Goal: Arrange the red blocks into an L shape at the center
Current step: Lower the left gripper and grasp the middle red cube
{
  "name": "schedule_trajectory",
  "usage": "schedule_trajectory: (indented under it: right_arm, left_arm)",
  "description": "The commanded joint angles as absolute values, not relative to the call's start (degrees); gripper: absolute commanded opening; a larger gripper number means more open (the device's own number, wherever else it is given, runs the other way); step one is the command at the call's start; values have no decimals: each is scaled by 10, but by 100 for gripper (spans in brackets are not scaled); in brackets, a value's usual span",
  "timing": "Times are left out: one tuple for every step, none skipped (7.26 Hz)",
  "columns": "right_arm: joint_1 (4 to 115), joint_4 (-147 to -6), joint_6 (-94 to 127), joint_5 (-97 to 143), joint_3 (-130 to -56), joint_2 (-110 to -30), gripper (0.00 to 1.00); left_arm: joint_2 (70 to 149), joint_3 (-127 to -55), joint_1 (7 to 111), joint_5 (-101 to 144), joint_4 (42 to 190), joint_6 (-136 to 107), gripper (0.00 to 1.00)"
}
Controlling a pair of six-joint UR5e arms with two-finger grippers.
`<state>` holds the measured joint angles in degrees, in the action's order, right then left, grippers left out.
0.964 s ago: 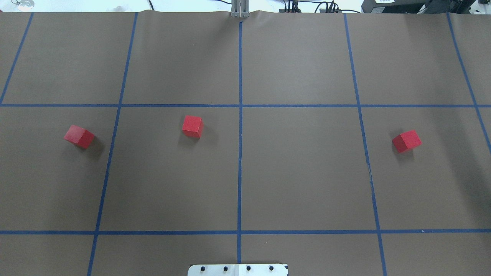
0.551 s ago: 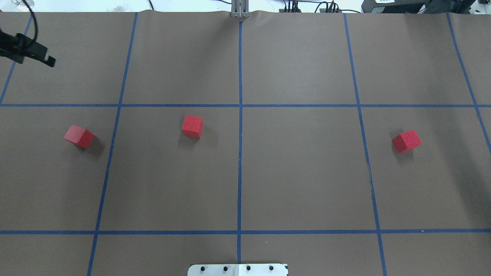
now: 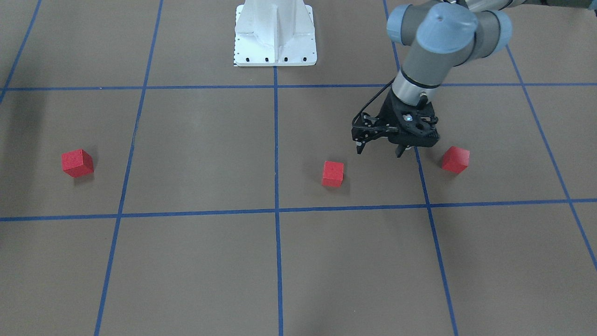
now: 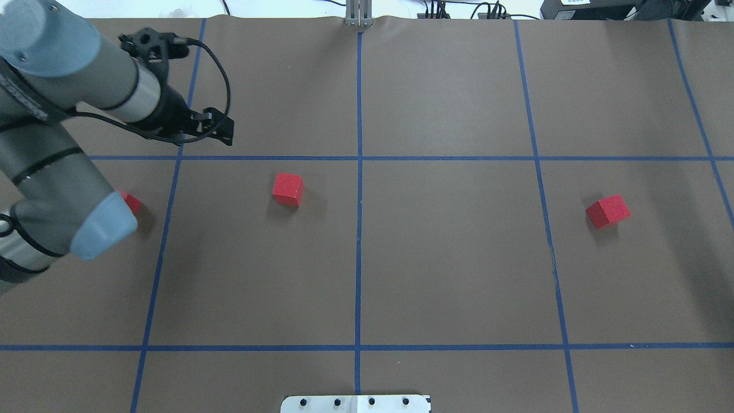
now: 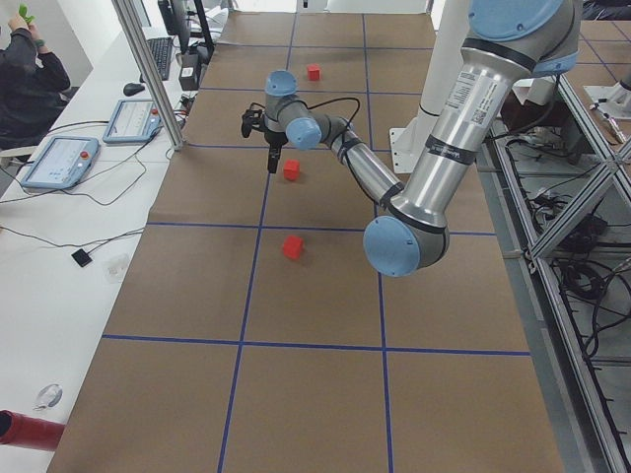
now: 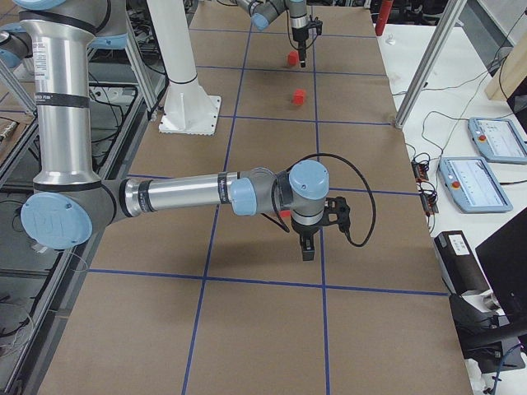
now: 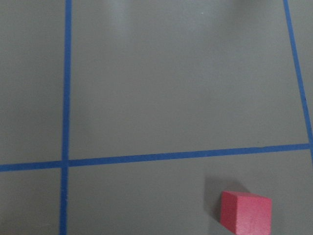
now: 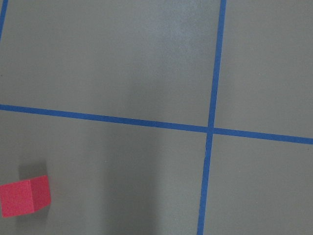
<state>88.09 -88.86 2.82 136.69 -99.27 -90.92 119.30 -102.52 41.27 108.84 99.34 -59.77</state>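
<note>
Currently, the middle red block (image 4: 287, 189) rests on the brown gridded surface (image 4: 459, 275), in the grid square just to the robot's left of the central blue line (image 4: 358, 258). Of the three, it lies nearest the center (image 4: 359, 158), on the robot's side of that crossing, and it touches neither tape line.

The left red block (image 3: 455, 159) rests one square further to the robot's left, near the blue line that divides the two squares. In the overhead view the left arm (image 4: 63, 172) covers all but one corner of it.

The right red block (image 4: 608, 211) rests in the same grid row, in the second square to the robot's right of the central blue line, well apart from the other two. No block touches another, and each is turned at its own angle to the grid.

The left fingers (image 3: 358, 145) are released: the two stand spread apart with nothing between them. They point down and are held above the surface. In the front-facing view they appear over the dividing line between the middle red block and the left red block, touching neither.

The right fingers (image 6: 307, 249) show only in the exterior right view, pointing down just beside a blue line. Whether they are released or clenched cannot be told. In that view the right arm (image 6: 181, 196) hides most of the right red block
</note>
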Motion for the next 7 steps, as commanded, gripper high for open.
schedule_trajectory:
  right_arm:
    - [880, -889, 28, 1367, -991, -909, 99]
    - [880, -889, 28, 1367, -989, -909, 99]
    - [880, -889, 28, 1365, -988, -909, 99]
    - [880, -889, 28, 1364, -988, -909, 99]
    - [880, -889, 28, 1364, -985, -909, 99]
    - [880, -889, 28, 1363, -984, -909, 99]
    - [880, -889, 27, 1362, -984, -909, 99]
  left_arm:
    - [1244, -936, 356, 1028, 1056, -628, 100]
    - [1253, -899, 352, 1028, 1081, -627, 100]
    - [1254, -887, 352, 1028, 1096, -628, 100]
    - [1254, -883, 351, 1028, 1097, -628, 100]
    - [1254, -877, 348, 1028, 1098, -628, 100]
    - [1254, -875, 345, 1028, 1098, -628, 100]
    - [1254, -874, 338, 1028, 1097, -629, 100]
